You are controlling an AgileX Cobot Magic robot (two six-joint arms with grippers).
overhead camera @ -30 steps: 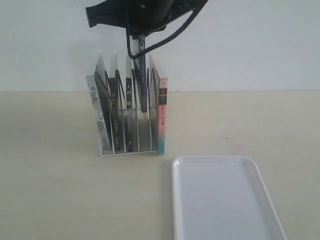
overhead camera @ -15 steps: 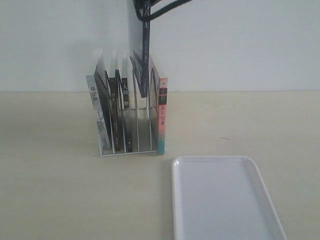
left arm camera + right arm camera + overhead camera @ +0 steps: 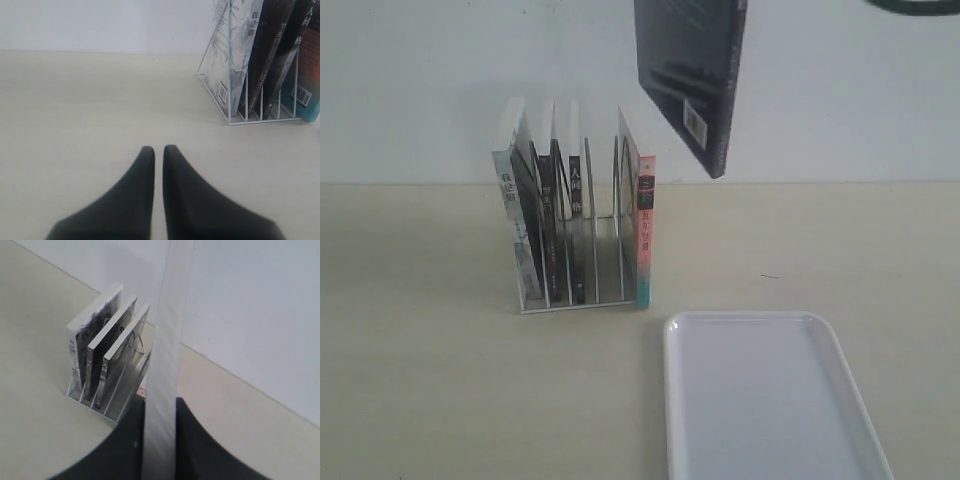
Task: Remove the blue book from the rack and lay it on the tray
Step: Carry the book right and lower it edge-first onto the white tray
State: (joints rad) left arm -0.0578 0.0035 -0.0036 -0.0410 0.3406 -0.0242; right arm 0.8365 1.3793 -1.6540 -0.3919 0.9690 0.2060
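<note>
Exterior view. The blue book (image 3: 692, 75) hangs in the air above and to the right of the rack (image 3: 595, 300), touching neither the rack nor the tray (image 3: 760, 400). It is tilted, with its dark back and barcode towards the camera and one lower corner pointing down. Its top is cut off by the picture's edge.

The rack stands on the tabletop (image 3: 440, 380) at centre left. It holds a pale-spined book (image 3: 510, 220) at its left end, black-spined books (image 3: 576, 215) in the middle and a pink-and-teal book (image 3: 645, 245) at its right end. One slot between the black-spined books and the pink-and-teal book stands open. The tray lies flat at near right, apart from the rack.

Right wrist view. The right jaws pinch the blue book (image 3: 165, 365), whose pale page edge runs up between them.

Left wrist view. The left jaws are pressed almost together over bare tabletop, holding nothing, with the rack (image 3: 229, 75) off to one side.
</note>
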